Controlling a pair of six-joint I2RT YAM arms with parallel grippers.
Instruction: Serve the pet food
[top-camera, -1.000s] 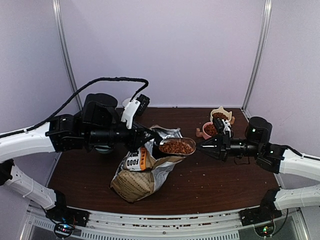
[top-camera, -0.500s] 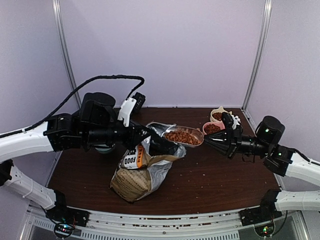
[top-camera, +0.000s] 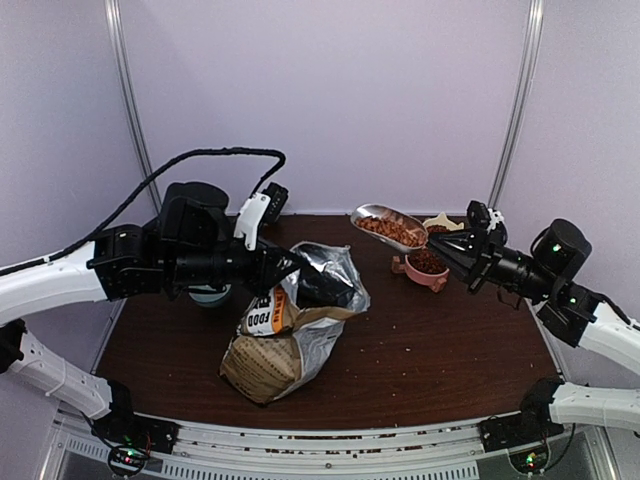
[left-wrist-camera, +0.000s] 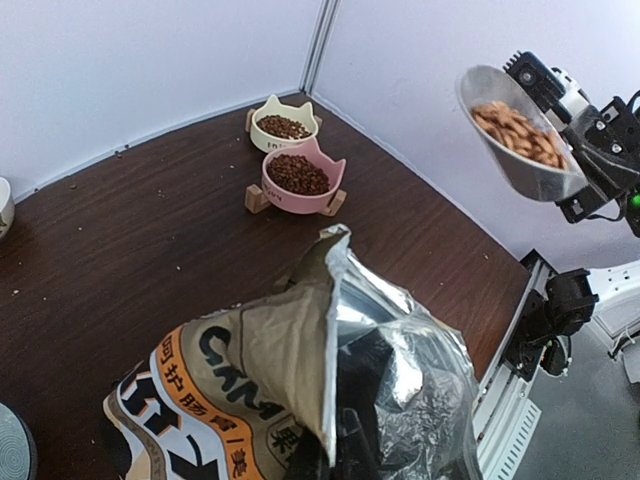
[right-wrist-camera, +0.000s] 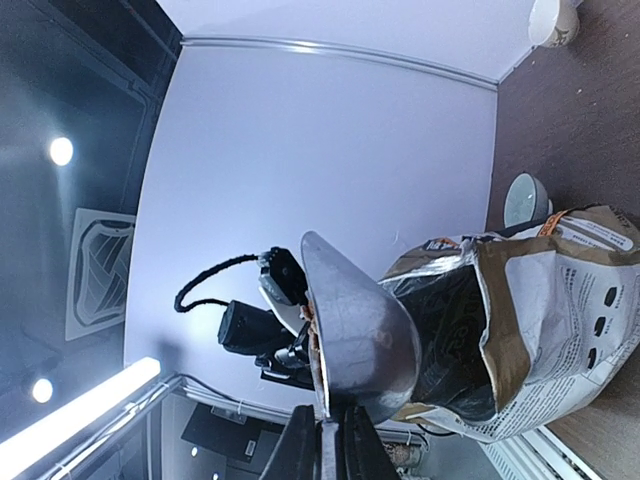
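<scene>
The brown kraft pet food bag stands open at the table's middle, foil lining showing. My left gripper is shut on the bag's upper rim, and in the left wrist view the bag hides its jaws. My right gripper is shut on the handle of a metal scoop. The scoop is full of reddish-brown pet food and hangs tilted in the air just left of and above the pink bowl. Both that bowl and the cream cat-ear bowl behind it hold kibble.
A teal-and-white bowl sits at the left, behind my left arm. A white cup stands at the back. Only a few tiny specks lie on the dark wooden table. Lilac walls close in the back and both sides.
My right gripper has lifted the loaded scoop out of the bag's mouth and carried it up, right and back to beside the bowls. The left arm still holds the bag's rim.
</scene>
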